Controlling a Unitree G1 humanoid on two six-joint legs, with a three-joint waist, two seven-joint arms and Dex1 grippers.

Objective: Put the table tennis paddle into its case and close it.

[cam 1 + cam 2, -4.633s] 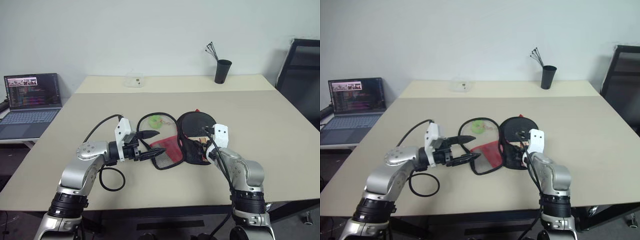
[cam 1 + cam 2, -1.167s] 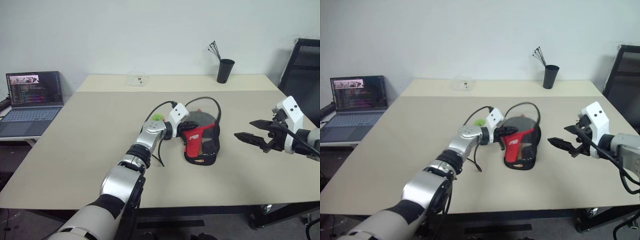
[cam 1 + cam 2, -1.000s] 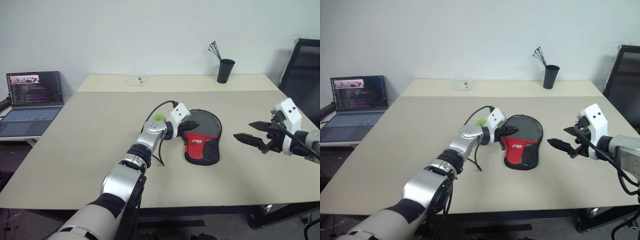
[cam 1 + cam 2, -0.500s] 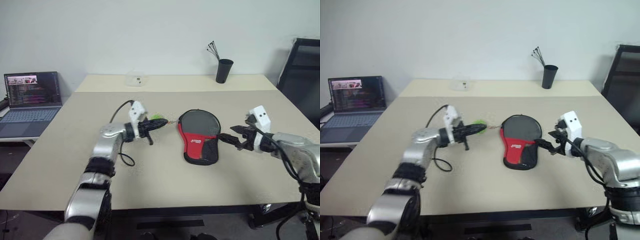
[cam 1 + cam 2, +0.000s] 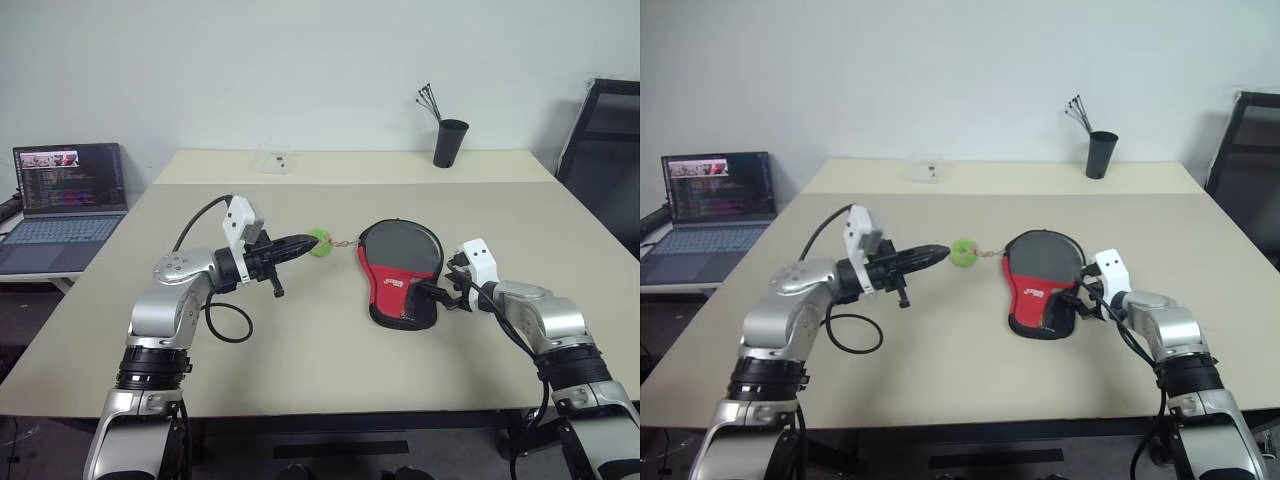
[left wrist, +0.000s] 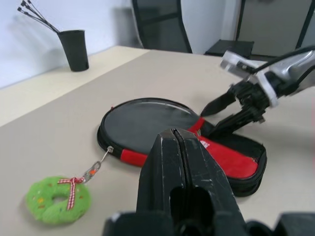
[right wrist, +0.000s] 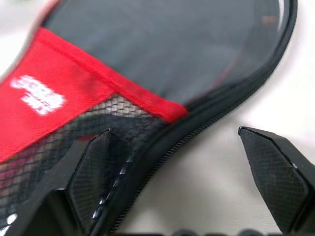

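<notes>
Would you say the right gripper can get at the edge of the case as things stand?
Probably yes. The right gripper is open and already at the near right edge of the case, one finger over its mesh, the other over bare table; nothing lies between.

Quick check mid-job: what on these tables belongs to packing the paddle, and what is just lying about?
Belongs to the job:
- case, folded shut on the table
- green donut zipper charm
- left end effector, shut, near the charm
- right end effector, open at the case's edge

Lying about:
- laptop
- black cup holding sticks
- clear plastic box
</notes>
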